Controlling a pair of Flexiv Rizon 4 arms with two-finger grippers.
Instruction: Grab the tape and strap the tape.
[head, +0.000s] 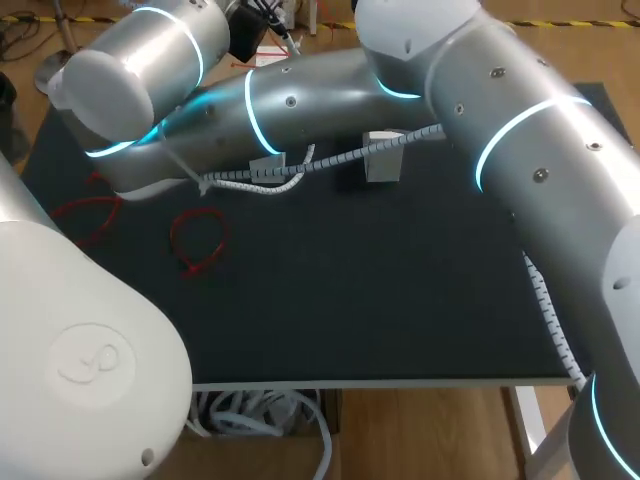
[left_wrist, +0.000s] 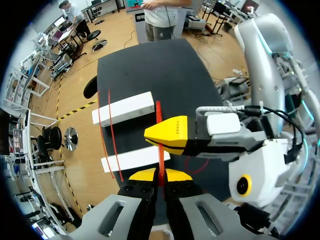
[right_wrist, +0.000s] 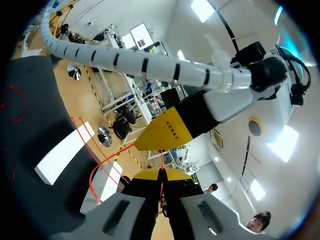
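The left gripper (left_wrist: 160, 176) is seen clamped on a red strap (left_wrist: 158, 114), which is pinched between its pressed-together yellow tips. From there the strap is carried upward past the end of the near white block (left_wrist: 131, 159). The right gripper (right_wrist: 161, 175) is closed on the same strap just beyond that block's end, directly ahead of the left gripper; in its own wrist view a thin red line is gripped between its tips. A far white block (left_wrist: 123, 108) is set behind the near white block, and two further red straps (left_wrist: 110, 135) are laid across both. A loose red loop (head: 200, 242) is left on the black table (head: 380, 300), well apart from the near white block.
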